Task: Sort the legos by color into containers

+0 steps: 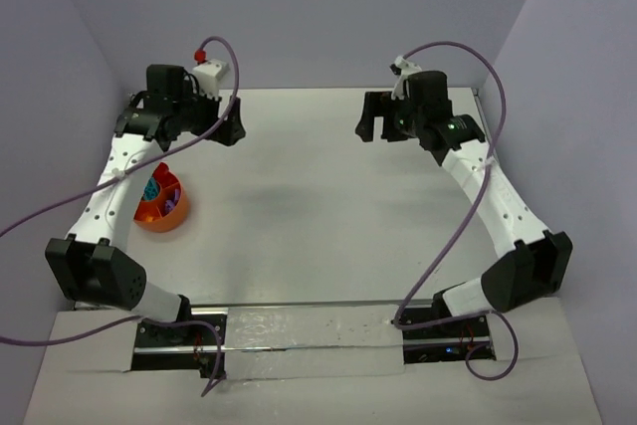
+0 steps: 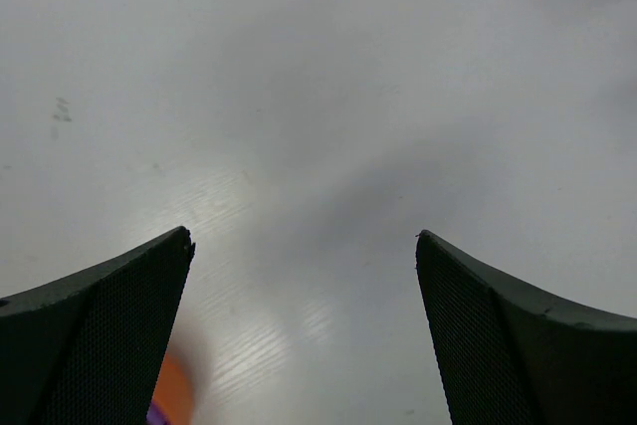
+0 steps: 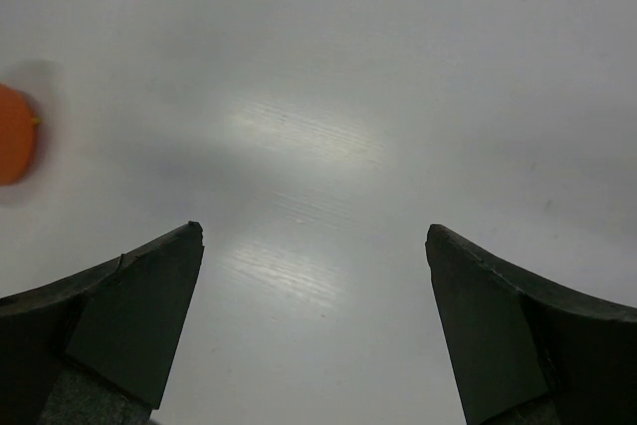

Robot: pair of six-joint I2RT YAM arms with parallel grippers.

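The orange bowl (image 1: 159, 211) stands at the table's left side, partly under my left arm. Inside it I see a teal lego (image 1: 151, 189) and a purple lego (image 1: 172, 204); the arm hides the rest of its contents. My left gripper (image 1: 231, 124) hangs high near the far edge, up and right of the bowl, open and holding nothing (image 2: 304, 236). A blurred orange piece of the bowl (image 2: 171, 390) shows by its left finger. My right gripper (image 1: 373, 121) is at the far right-centre, also open with nothing in it (image 3: 314, 229). The bowl (image 3: 15, 134) appears as an orange blur at that view's left edge.
The white table (image 1: 328, 206) is bounded by lavender walls at the back and both sides. Purple cables loop from both arms over the table. The arm bases sit on the near rail.
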